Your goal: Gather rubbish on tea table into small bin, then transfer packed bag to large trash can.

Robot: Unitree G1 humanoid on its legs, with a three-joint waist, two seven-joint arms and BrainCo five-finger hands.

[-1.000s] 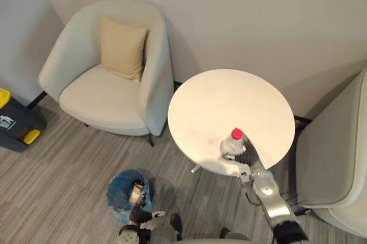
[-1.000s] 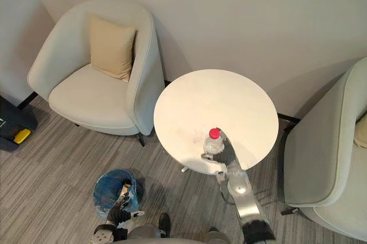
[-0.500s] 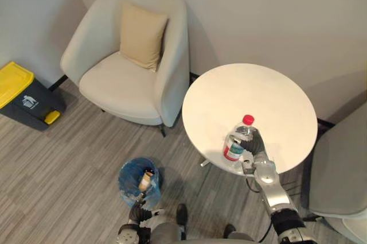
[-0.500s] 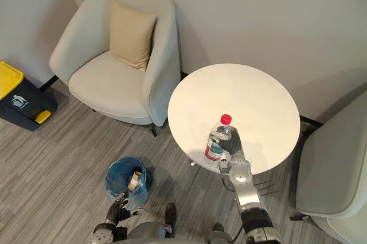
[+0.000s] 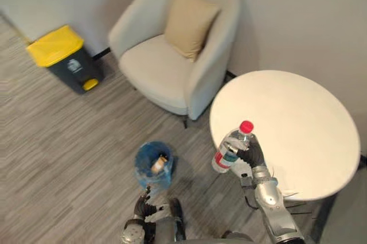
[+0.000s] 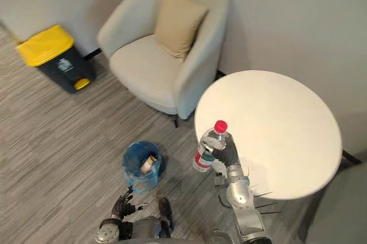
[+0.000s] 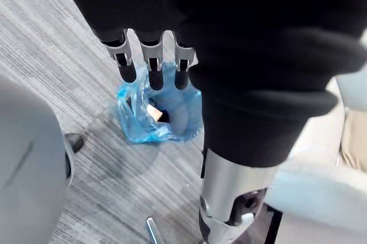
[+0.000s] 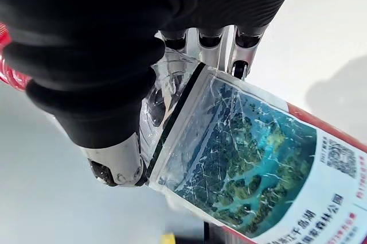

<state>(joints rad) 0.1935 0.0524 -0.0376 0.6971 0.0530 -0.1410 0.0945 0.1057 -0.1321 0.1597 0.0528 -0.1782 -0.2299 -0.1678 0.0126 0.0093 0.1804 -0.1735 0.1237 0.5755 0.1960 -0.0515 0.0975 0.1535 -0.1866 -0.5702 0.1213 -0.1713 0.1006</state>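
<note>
Currently listed:

- **Bottle** (image 5: 228,155): clear plastic with a red cap and a printed label, clamped in the right hand (image 5: 252,153), whose fingers and thumb curl round its middle. Its long axis is tilted, cap toward upper right of frame and base toward lower left. It is held raised at the left edge of the tea table (image 5: 298,123).
- **Small bin** (image 5: 141,161): blue bag liner with some rubbish inside. It stands on the floor lower left of the bottle, well apart.
- **Left hand** (image 7: 150,66): fingers straight and empty, at bottom of frame just below the bin, so nearer it.
- **Open room:** bare floor lies between table edge and bin. The armchair (image 5: 166,66) is above, and the large trash can (image 5: 66,63) is upper left, well apart.
</note>
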